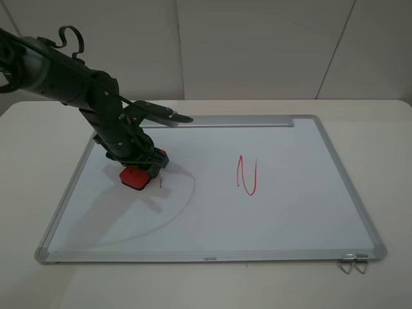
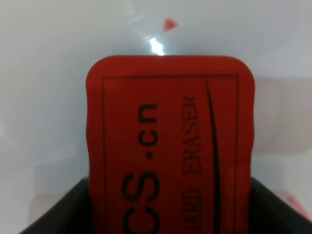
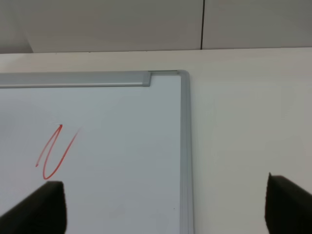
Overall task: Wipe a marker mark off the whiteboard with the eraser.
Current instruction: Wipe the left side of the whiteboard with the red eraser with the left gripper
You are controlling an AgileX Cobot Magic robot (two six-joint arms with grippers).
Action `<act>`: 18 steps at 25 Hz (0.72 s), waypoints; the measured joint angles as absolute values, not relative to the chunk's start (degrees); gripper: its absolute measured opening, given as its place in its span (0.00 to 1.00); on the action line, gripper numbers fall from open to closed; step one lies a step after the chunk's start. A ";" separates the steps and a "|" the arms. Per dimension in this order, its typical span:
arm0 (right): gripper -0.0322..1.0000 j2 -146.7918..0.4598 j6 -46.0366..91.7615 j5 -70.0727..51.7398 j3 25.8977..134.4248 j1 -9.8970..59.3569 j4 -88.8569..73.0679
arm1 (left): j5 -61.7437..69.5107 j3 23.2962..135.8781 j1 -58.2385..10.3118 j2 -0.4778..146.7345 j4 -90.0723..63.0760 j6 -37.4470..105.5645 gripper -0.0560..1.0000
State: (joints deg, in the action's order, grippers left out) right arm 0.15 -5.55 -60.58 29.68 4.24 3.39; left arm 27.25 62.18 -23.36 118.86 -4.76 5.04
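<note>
The whiteboard (image 1: 290, 212) lies flat on the white table. My left gripper (image 1: 140, 168) is shut on the red eraser (image 1: 135, 178), pressing it onto the board's left part. The left wrist view is filled by the eraser (image 2: 170, 146) with its dark lettering, clamped between black fingers (image 2: 48, 217). The zigzag marker mark does not show as a whole. Only a tiny red stroke (image 1: 160, 183) lies just right of the eraser, and small red flecks (image 2: 168, 23) show past its end. My right gripper (image 3: 163, 209) hangs open off the board's near side, facing its far right corner from a distance, and holds nothing.
A narrow red looped squiggle (image 1: 246, 175) (image 3: 53, 151) sits near the board's middle. The metal tray strip (image 1: 238, 121) runs along the far edge. Metal clips (image 1: 353, 262) lie at the near right corner. A wall stands behind the table.
</note>
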 joint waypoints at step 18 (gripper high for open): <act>0.73 0.15 -5.55 -60.58 29.68 4.24 3.39 | 21.72 57.40 -28.48 116.55 -3.85 3.52 0.60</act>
State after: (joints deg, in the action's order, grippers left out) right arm 0.15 -5.55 -60.58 29.68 4.24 3.39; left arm 21.72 57.40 -28.48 116.55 -3.85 3.52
